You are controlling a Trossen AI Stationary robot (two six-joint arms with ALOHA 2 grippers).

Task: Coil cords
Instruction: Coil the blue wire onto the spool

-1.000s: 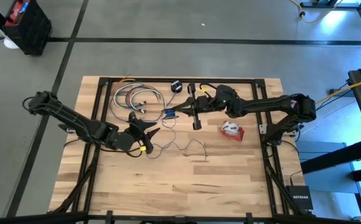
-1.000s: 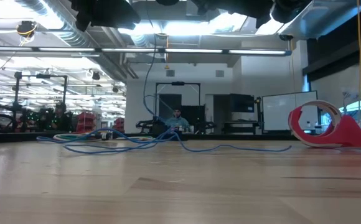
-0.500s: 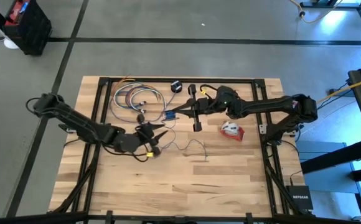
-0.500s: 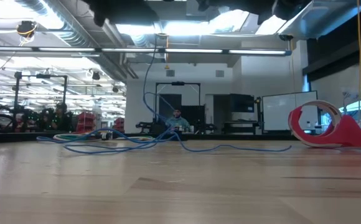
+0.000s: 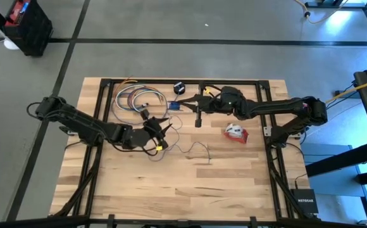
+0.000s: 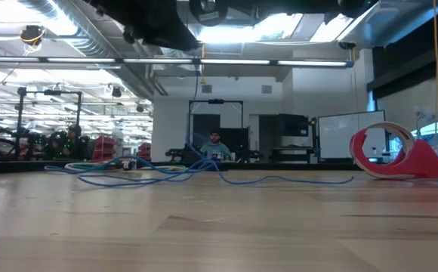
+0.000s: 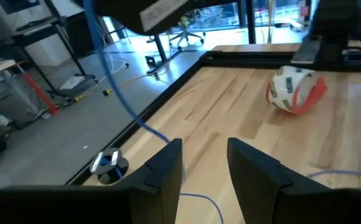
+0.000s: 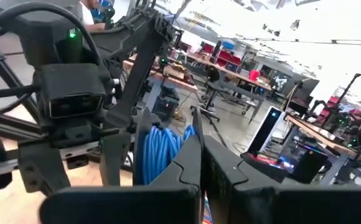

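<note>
Wooden table (image 5: 234, 183): loose blue cord (image 5: 193, 148), red-and-white tape dispenser (image 5: 235, 132).

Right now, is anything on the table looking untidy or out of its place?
Yes. The thin blue cord lies uncoiled, wandering loosely over the wood in front of the left gripper, and one strand rises off the table toward the right gripper. The red tape dispenser lies aside, untouched.

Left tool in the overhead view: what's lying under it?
Bare wooden table and a thin stretch of the blue cord trailing out beside the open left tool. Whatever lies directly beneath the arm is covered.
</note>
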